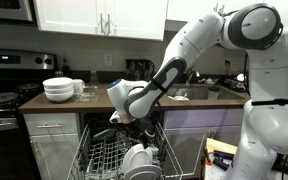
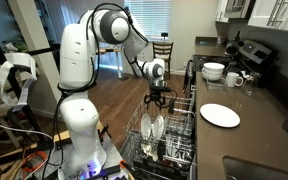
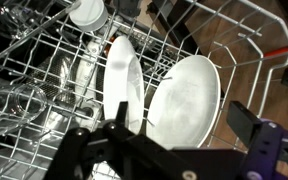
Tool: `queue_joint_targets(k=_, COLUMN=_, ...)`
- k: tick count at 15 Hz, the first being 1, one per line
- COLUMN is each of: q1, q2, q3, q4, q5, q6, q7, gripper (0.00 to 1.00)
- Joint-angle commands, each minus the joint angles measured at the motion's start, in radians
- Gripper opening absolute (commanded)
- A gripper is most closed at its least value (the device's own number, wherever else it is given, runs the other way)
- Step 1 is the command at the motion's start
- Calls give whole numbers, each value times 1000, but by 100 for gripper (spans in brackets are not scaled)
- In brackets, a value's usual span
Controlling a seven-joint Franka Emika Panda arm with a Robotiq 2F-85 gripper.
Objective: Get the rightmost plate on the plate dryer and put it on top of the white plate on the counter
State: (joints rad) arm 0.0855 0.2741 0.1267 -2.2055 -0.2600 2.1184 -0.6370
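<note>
Hovering above the plate dryer (image 2: 181, 135), my tool (image 3: 176, 125) spread wide, holding nothing — wrist view shows upright plates (image 3: 184, 100) below, only an exterior view the white plate (image 2: 220, 115).

1. The rightmost plate (image 3: 184, 100), round and glossy white, is standing on edge between the upright tines, its face tilting slightly.
2. The plate dryer (image 2: 180, 136), a grey wire rack, is sitting pulled out beside the cabinet fronts, below counter level.
3. The white plate (image 2: 220, 115), small and shallow, is lying flat on the counter.
4. The counter (image 2: 262, 128), dark brown, is running alongside the rack.
</note>
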Motion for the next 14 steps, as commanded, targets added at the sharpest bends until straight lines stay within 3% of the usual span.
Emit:
queue_joint_targets(k=1, q1=-50, q2=51, q3=6, q4=15, q5=19, q6=75, q7=-161, gripper=88)
queue_joint_targets(k=2, q1=-62, q2=63, q3=6, q4=20, q5=28, q6=87, q7=-202, gripper=85)
queue_joint_targets(k=3, q1=-74, q2=75, q3=7, q4=25, q5=40, q6=99, q7=-243, gripper=73)
queue_joint_targets(k=7, q1=-117, q2=115, q3=12, q4=63, q5=107, q6=89, q7=-390, gripper=60)
queue_joint_targets(k=10, q1=-136, q2=139, q3=12, q4=95, q5=157, q6=79, q7=-471, gripper=63)
queue_joint_targets(k=14, q1=-140, q2=174, q3=6, q4=143, q5=179, q6=68, q7=-514, gripper=75)
